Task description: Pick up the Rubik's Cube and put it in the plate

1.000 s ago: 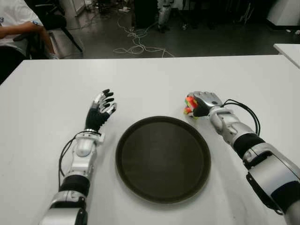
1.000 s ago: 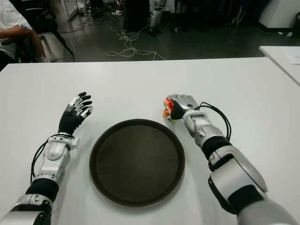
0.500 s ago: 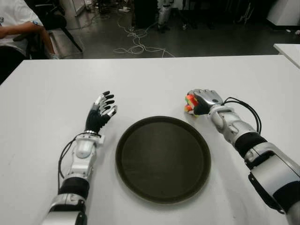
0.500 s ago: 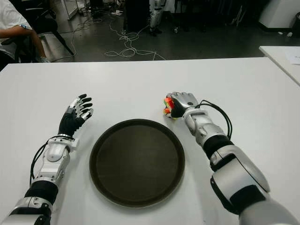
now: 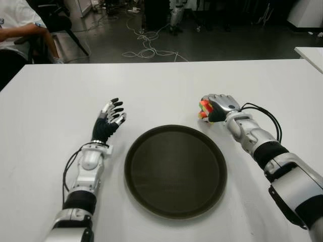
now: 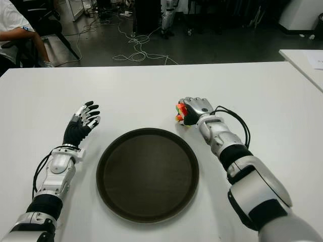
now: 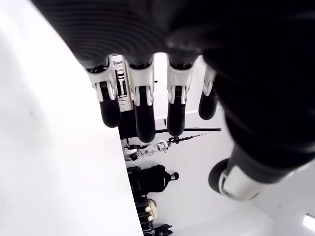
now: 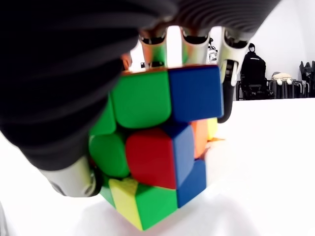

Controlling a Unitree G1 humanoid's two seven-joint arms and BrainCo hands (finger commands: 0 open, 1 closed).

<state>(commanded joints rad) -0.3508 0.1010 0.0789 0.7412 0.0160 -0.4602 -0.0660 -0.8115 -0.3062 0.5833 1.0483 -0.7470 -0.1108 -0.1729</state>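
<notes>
The robot's right hand (image 5: 218, 107), fingers curled around the Rubik's Cube (image 8: 157, 157), grips it just beyond the plate's (image 5: 175, 171) far right rim — the dish lying inward and nearer the robot — while the open-fingered left hand (image 5: 108, 119) shows idle off the plate's opposite side.

A white table (image 5: 166, 83) is spreading across the scene, and a second white table (image 5: 310, 54) is showing at the far right edge. Beyond the far edge, loose cables (image 5: 146, 45) are lying tangled on the dark floor. At the far left, a person (image 5: 15, 27) in a white shirt is sitting on a dark chair (image 5: 58, 22).
</notes>
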